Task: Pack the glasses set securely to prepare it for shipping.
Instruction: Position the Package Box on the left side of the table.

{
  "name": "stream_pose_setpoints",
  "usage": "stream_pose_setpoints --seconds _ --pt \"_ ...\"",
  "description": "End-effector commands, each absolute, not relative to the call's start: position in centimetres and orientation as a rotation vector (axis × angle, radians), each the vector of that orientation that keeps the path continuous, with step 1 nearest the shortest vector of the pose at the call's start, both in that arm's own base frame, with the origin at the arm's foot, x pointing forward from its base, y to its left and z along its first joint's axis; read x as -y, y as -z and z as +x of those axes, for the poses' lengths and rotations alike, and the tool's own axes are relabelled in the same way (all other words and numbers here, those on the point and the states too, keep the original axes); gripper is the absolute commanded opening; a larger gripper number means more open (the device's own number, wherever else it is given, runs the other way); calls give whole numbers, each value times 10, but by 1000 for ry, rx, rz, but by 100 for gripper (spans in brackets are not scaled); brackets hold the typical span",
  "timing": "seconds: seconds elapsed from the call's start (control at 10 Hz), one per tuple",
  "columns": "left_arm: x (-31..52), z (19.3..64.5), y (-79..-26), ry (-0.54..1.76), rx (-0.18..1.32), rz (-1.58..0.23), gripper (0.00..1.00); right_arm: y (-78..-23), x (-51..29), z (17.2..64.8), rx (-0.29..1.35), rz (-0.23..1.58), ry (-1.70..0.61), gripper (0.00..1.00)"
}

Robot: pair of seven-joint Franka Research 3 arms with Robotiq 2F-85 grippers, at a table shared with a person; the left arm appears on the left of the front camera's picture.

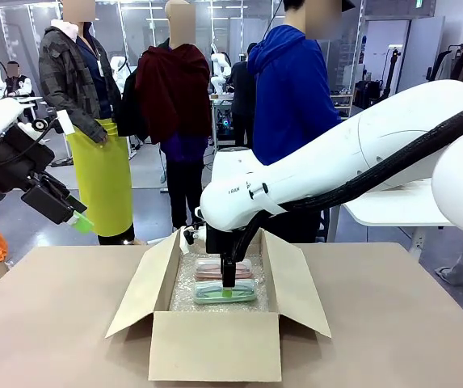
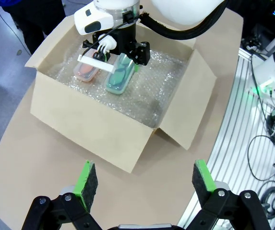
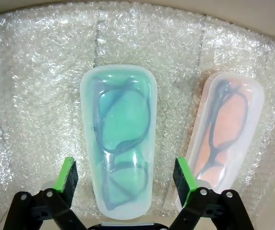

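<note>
**While both cases lie in the box, the right gripper straddles the mint one**

Since the mint green case [image 3: 120, 139] and the pale pink case [image 3: 226, 124] are thin translucent shells with eyeglass frames inside, I judge them light, smooth, a little springy and easily crushed. Both lie flat, side by side but apart, on bubble wrap [image 3: 36, 96] lining the cardboard box [image 1: 215, 343]. The right gripper [image 3: 126, 167] is spread wide and holds nothing, with a pad on each long side of the mint case near one end. Whether the pads reach its level is hard to say. A gentle pinch across the short width, nearer mid-length, looks safest. One finger must fit the narrow gap beside the pink case, and the box walls hem in the wrist. The left gripper [image 2: 144, 184] hangs wide apart and empty, raised well clear of the box, above the table [image 1: 53, 323].
</note>
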State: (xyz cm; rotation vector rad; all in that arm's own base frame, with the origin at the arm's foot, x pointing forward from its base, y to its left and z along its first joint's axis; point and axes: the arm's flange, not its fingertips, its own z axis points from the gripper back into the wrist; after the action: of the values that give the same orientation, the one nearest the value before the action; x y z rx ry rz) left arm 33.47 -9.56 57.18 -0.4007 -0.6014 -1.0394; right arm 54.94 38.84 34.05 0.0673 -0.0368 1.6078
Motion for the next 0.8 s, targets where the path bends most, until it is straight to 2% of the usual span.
stream_pose_setpoints --seconds 0.0,0.2,0.3,0.7 --pt "93 335 -574 1058 610 -423 100 -341 -388 549 37 67 -1608 100" --pt "96 335 -572 1039 601 -401 100 -416 -362 511 123 6 -1585 100" --pt "96 335 -572 1039 601 -401 100 -435 -343 495 135 -28 -1533 100" --pt "96 335 -572 1039 601 -401 100 -451 -234 443 383 48 -1126 100"
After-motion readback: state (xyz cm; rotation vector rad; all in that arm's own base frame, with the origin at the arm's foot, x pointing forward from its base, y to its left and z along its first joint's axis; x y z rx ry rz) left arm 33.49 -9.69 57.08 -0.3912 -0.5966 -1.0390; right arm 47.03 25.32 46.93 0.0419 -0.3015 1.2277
